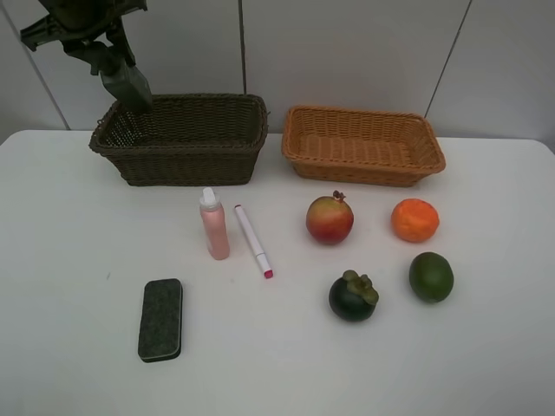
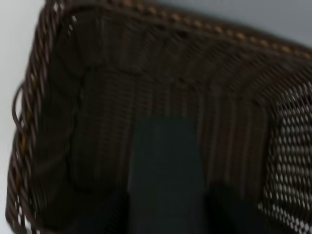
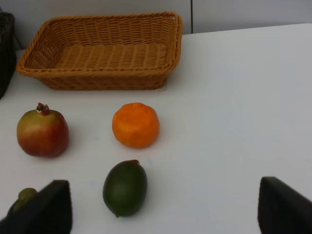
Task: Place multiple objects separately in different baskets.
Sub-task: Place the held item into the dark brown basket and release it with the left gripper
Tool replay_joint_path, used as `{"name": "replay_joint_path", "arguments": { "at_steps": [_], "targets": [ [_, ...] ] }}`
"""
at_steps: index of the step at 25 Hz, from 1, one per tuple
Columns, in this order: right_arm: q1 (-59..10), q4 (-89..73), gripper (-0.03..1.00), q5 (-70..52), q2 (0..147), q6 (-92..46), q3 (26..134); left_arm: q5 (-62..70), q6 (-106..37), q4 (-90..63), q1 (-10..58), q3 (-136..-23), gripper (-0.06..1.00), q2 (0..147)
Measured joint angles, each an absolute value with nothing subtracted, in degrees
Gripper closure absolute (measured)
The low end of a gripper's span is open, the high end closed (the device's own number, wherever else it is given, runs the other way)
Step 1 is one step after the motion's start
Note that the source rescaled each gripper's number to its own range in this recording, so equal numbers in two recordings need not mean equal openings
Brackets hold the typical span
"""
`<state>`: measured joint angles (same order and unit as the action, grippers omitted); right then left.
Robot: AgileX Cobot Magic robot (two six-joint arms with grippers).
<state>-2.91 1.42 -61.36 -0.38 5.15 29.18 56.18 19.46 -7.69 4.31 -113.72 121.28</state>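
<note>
My left gripper [image 1: 111, 62] is shut on the dark green bottle [image 1: 128, 87] and holds it tilted above the left end of the dark brown basket [image 1: 182, 160]. The left wrist view is blurred; the bottle [image 2: 165, 175] hangs over the basket's inside [image 2: 97, 97]. On the table lie the pink bottle [image 1: 214, 225], upright, the white marker [image 1: 252, 240], the black eraser [image 1: 160, 319], the pomegranate [image 1: 329, 219], orange [image 1: 414, 219], lime [image 1: 431, 276] and mangosteen [image 1: 353, 295]. My right gripper [image 3: 163, 214] is open above the table near the lime [image 3: 125, 188], and is out of the high view.
The light tan basket [image 1: 364, 165] stands at the back right with nothing in it, also in the right wrist view [image 3: 97, 80]. The wall runs close behind both baskets. The pomegranate [image 3: 42, 132] and orange [image 3: 135, 125] lie between my right gripper and the tan basket.
</note>
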Motion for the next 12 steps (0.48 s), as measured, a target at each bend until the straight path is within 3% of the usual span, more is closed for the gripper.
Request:
{"name": "replay_joint_path", "arguments": {
  "at_steps": [8, 10, 12],
  "targets": [
    [-2.9, 1.4, 0.36, -61.4, -0.4, 5.1, 29.2, 53.3, 17.9, -7.4, 3.5, -116.5, 0.61, 129.5],
    [-2.9, 1.4, 0.36, -61.4, -0.4, 5.1, 29.2, 53.2, 16.8, -7.4, 3.5, -116.5, 0.49, 130.0],
    [-2.9, 1.4, 0.36, -61.4, -0.4, 5.1, 29.2, 53.5, 16.3, -7.4, 3.5, -116.7, 0.23, 130.0]
  ]
}}
